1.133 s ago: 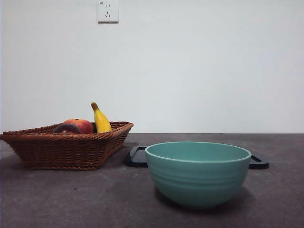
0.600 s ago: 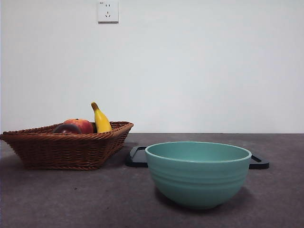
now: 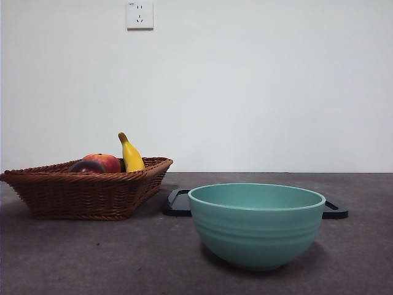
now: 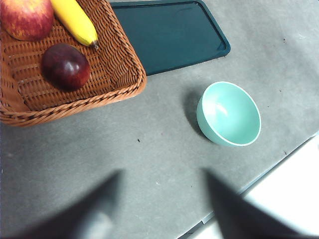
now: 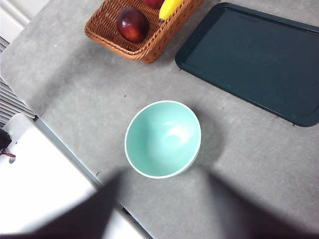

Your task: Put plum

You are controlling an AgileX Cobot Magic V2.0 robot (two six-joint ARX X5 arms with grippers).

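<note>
Your grey desk (image 3: 92,258) carries everything, so both arms can reach from above. The flat dark green tray (image 5: 254,55) lies bare behind the round light green bowl (image 3: 256,224); either could take fruit. The brown woven basket (image 3: 86,193) keeps the fruit from rolling. In it, the shiny dark purple plum (image 4: 65,66) sits beside the yellow banana (image 4: 75,20) and red apple (image 4: 26,17). Your left tool (image 4: 162,199) and right tool (image 5: 159,199) both hang high, jaws partly open, holding nothing.

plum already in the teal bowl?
No, the plum lies in the wicker basket beside the banana; the teal bowl holds nothing.
</note>
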